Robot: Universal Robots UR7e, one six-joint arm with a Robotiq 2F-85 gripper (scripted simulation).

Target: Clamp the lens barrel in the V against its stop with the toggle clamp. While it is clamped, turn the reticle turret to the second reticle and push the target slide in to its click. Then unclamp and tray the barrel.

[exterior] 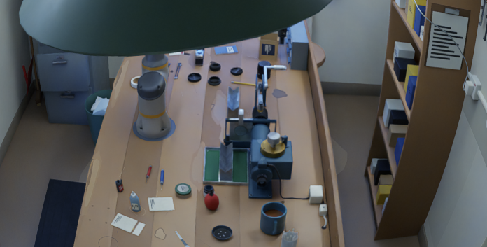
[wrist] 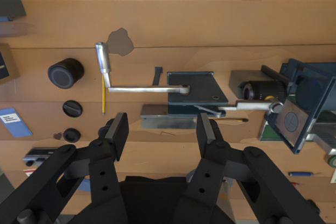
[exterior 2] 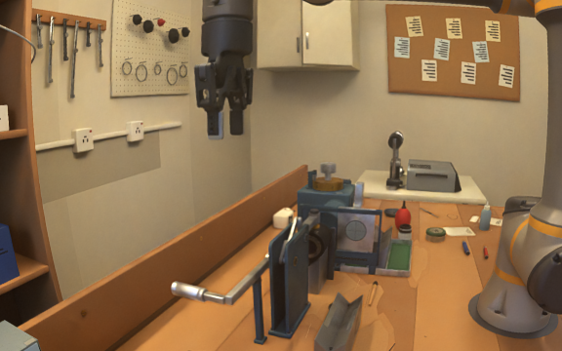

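The lens barrel (wrist: pixel 263 91) is partly hidden. It lies in the V block between the blue toggle clamp (wrist: pixel 197 88) and the blue housing, and the clamp's silver arm (wrist: pixel 250 104) lies beside it. The clamp's long silver handle (wrist: pixel 103 61) (exterior 2: pixel 198 291) lies low, pointing away from the fixture. The brass reticle turret (exterior: pixel 273 146) (exterior 2: pixel 328 181) sits on top of the housing. The target slide (wrist: pixel 292 121) (exterior 2: pixel 355 230) with its crosshair plate stands in its blue frame. The green-lined tray (exterior: pixel 225 166) (exterior 2: pixel 398 256) lies beside the fixture. My gripper (wrist: pixel 163 130) (exterior 2: pixel 222 124) hangs high above the bench, open and empty.
A raised board (exterior 2: pixel 203 248) runs along the bench edge next to the fixture. A loose grey V block (exterior 2: pixel 342 317) and a pencil (wrist: pixel 103 93) lie near the clamp. Lens caps (wrist: pixel 72 108) and a black cylinder (wrist: pixel 65 73) lie beyond the handle. A lamp shade (exterior: pixel 175 7) hides my arm in the side camera.
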